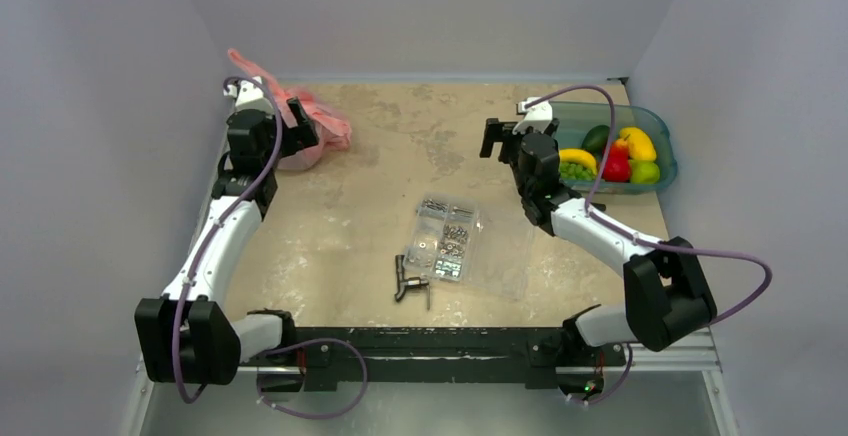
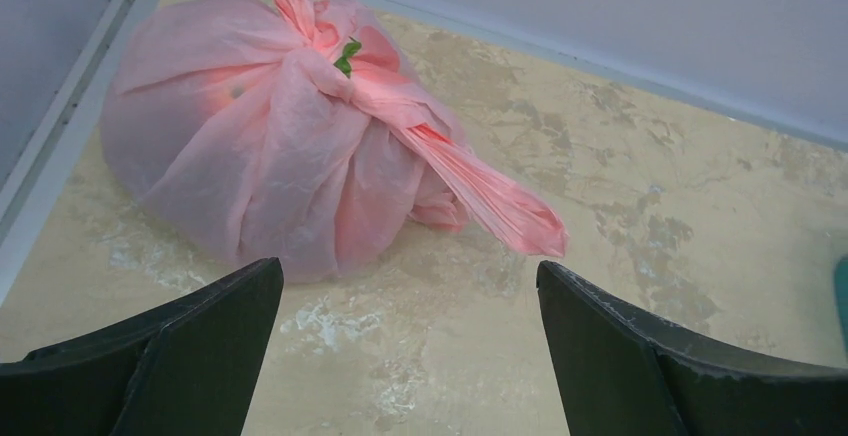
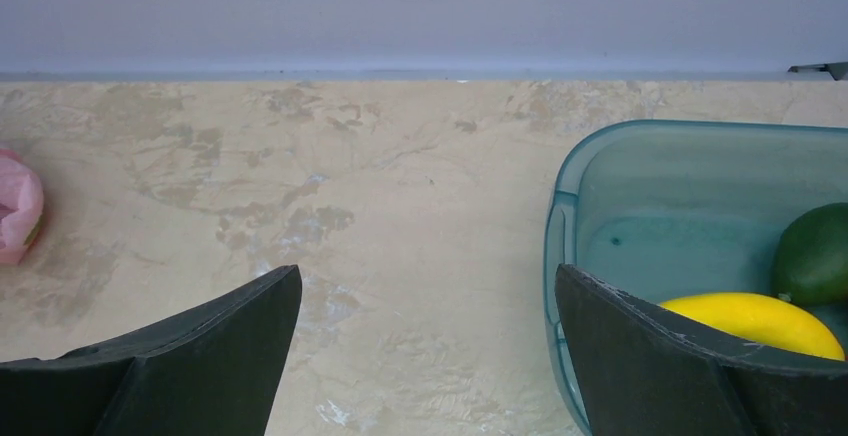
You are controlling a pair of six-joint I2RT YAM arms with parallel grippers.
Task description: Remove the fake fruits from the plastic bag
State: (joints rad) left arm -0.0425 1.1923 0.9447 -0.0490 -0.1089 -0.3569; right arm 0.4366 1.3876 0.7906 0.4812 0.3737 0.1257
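The pink plastic bag (image 1: 322,132) lies knotted shut at the far left of the table, against the left wall. In the left wrist view the plastic bag (image 2: 260,156) bulges round, with one twisted handle trailing toward the right. The fake fruits are in a teal tub. My left gripper (image 1: 298,126) hovers just in front of the bag, open, with bare tabletop between its fingers (image 2: 230,306). My right gripper (image 1: 497,138) stands open at the far right of the table with nothing in it. The right wrist view catches only an edge of the bag (image 3: 15,216) at its left border.
A teal tub (image 1: 662,134) at the far right holds a banana (image 1: 577,157), green grapes, a red piece and other fruits; its rim (image 3: 560,216) is beside my right fingers. A clear screw box (image 1: 447,236) and a black tool (image 1: 408,281) lie mid-table.
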